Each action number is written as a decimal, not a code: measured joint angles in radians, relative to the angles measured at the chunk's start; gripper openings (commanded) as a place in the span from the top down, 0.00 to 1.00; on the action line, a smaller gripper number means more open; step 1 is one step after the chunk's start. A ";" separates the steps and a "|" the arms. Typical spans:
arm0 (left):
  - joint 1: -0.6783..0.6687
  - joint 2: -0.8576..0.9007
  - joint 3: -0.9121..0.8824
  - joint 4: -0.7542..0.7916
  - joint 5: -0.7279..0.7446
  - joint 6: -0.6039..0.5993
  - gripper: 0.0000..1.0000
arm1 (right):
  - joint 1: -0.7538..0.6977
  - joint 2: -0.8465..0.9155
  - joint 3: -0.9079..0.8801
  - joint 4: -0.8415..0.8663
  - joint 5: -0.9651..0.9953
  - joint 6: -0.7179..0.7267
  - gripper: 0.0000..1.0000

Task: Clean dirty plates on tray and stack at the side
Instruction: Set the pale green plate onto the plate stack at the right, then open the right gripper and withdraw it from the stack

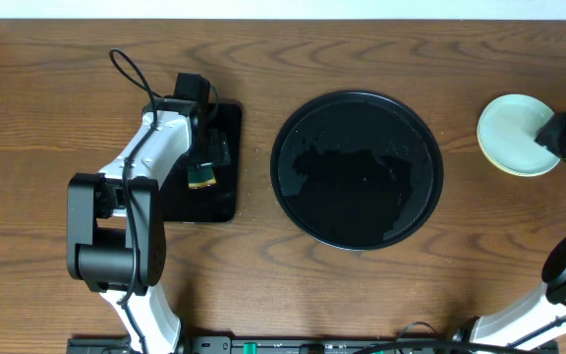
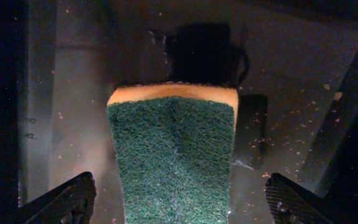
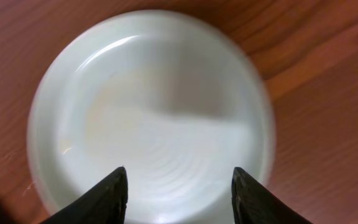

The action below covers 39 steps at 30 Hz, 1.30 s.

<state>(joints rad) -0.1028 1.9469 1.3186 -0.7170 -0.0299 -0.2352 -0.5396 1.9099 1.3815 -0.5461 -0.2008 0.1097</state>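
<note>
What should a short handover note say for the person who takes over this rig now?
Left gripper: open, over the sponge on the small rectangular tray.
Right gripper: open, above the plates, holding nothing.
Plates: stacked on the table right of the round tray; count unclear.
Done: round tray holds no plates.
Left: probably only to draw both arms back.

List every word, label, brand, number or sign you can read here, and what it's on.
None readable. The plates, the tray and the sponge bear no lettering.
The green spot on the dark bar at the overhead view's bottom edge is too small to make out.
</note>
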 measured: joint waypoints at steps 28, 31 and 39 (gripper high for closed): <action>0.000 0.000 0.000 0.000 0.000 0.000 0.12 | 0.471 -0.132 0.003 -0.197 -0.256 -0.072 0.01; 0.000 0.000 0.000 0.000 0.000 0.000 0.12 | 0.471 -0.132 0.003 -0.197 -0.256 -0.072 0.01; 0.000 0.000 0.000 0.000 0.000 0.000 0.12 | 0.564 -0.437 -0.003 -0.203 -0.180 -0.072 0.01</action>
<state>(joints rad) -0.1028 1.9469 1.3186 -0.7174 -0.0299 -0.2356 0.0242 1.4727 1.3781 -0.7494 -0.3813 0.0376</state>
